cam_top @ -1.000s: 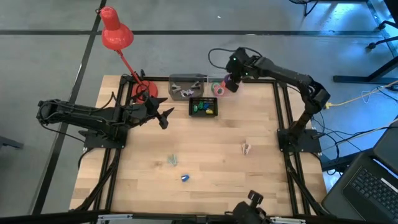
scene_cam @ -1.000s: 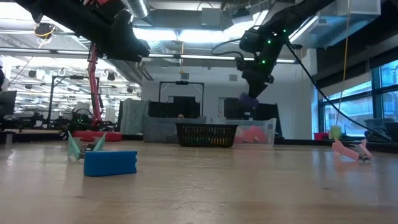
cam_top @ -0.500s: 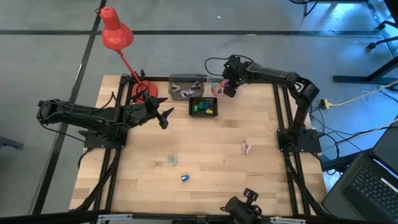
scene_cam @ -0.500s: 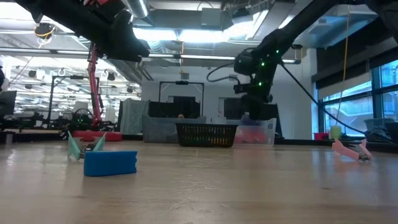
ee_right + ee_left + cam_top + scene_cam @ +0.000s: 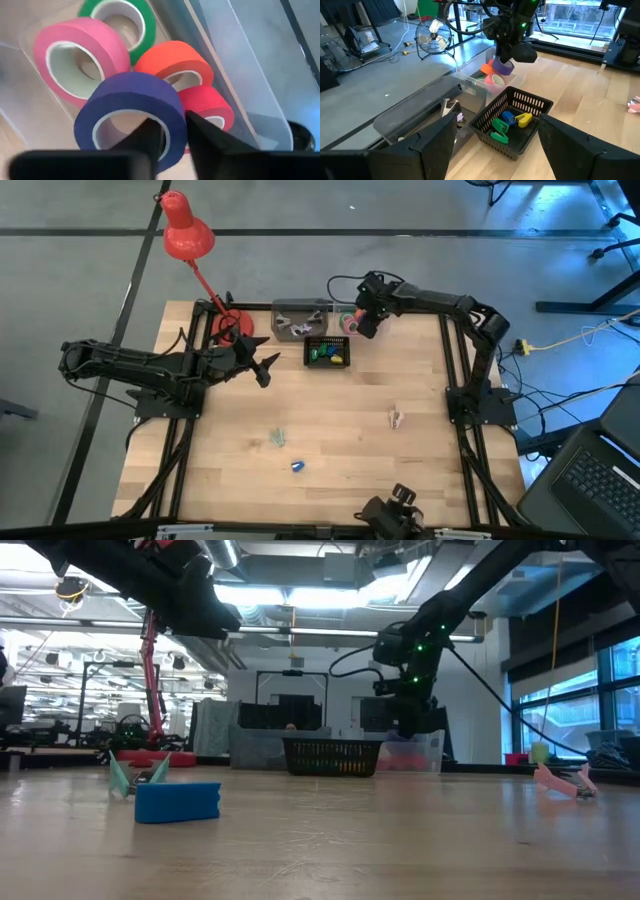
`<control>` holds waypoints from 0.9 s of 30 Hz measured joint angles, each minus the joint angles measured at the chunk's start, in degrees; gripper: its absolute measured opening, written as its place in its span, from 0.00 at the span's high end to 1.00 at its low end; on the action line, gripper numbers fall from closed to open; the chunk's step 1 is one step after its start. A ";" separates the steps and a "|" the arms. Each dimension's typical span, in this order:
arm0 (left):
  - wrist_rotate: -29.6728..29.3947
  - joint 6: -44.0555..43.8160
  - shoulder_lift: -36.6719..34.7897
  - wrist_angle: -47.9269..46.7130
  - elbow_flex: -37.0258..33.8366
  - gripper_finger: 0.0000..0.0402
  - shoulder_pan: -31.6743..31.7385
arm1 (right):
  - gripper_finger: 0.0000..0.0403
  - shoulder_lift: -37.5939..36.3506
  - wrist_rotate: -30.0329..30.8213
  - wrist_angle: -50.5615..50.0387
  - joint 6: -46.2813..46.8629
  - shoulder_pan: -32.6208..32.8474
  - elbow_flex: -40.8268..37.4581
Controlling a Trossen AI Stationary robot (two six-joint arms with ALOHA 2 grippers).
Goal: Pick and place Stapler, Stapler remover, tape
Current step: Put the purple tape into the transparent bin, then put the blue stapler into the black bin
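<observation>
Tape rolls are what we see first: the right gripper [image 5: 167, 131] hangs over a clear plastic bin [image 5: 235, 85] at the far edge of the table [image 5: 330, 420], its two fingers pinched narrowly on the wall of a purple tape roll [image 5: 131, 105], one finger inside the pale core and one outside. Under and beside that roll, in the bin, we count a pink roll [image 5: 80, 57], a green roll [image 5: 127, 20], an orange roll [image 5: 172, 62] and a red roll [image 5: 207, 107], all lying close together and touching. From above, we find the right gripper [image 5: 366, 320] at that bin, just beside a black wire basket [image 5: 327, 352] holding small blue, green and yellow items whose kind we cannot tell. A second clear container [image 5: 298, 320] sits beside the basket and holds pale claw-like metal pieces. The left gripper [image 5: 262, 367] waits near the table's left side with its fingers spread wide and nothing between them. On the open tabletop we see a small blue block [image 5: 178, 802], a green claw-shaped piece [image 5: 135, 775] near it, and a pink one [image 5: 565, 782] well apart to the right. A red desk lamp [image 5: 185, 235] stands at the far left corner
</observation>
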 joint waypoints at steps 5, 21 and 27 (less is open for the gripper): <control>0.02 -0.23 0.00 0.00 0.00 0.33 -0.01 | 0.51 -4.71 0.58 -0.47 1.97 -0.02 -0.05; 0.32 -2.19 -0.02 -0.44 0.00 0.33 0.01 | 0.34 -27.24 -20.73 -8.87 11.22 13.59 -1.34; 6.71 -4.35 -0.02 -0.43 0.00 0.33 0.01 | 0.34 -31.69 -25.19 -0.61 15.28 27.32 -12.33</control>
